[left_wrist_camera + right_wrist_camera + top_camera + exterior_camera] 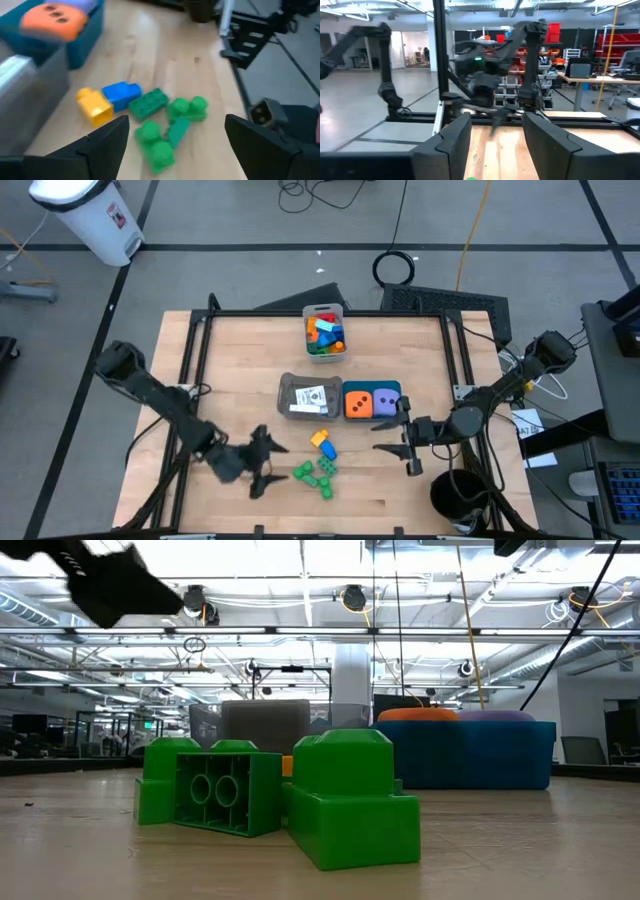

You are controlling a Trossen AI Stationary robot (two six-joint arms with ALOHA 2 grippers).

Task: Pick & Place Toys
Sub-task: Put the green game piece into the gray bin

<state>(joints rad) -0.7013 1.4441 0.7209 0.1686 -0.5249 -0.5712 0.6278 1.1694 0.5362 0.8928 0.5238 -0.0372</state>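
Note:
Several green bricks lie loose on the table near its front edge, with a blue brick and a yellow brick just behind them. In the left wrist view the green bricks lie ahead of the fingers. My left gripper is open and empty, just left of the green bricks. My right gripper is open and empty, right of the bricks. The orange die and the purple die sit in the teal bin.
A grey bin holding a white-edged card stands at the table's middle. A pale grey bin full of bright bricks stands at the far edge. Black frame rails run along the table's sides.

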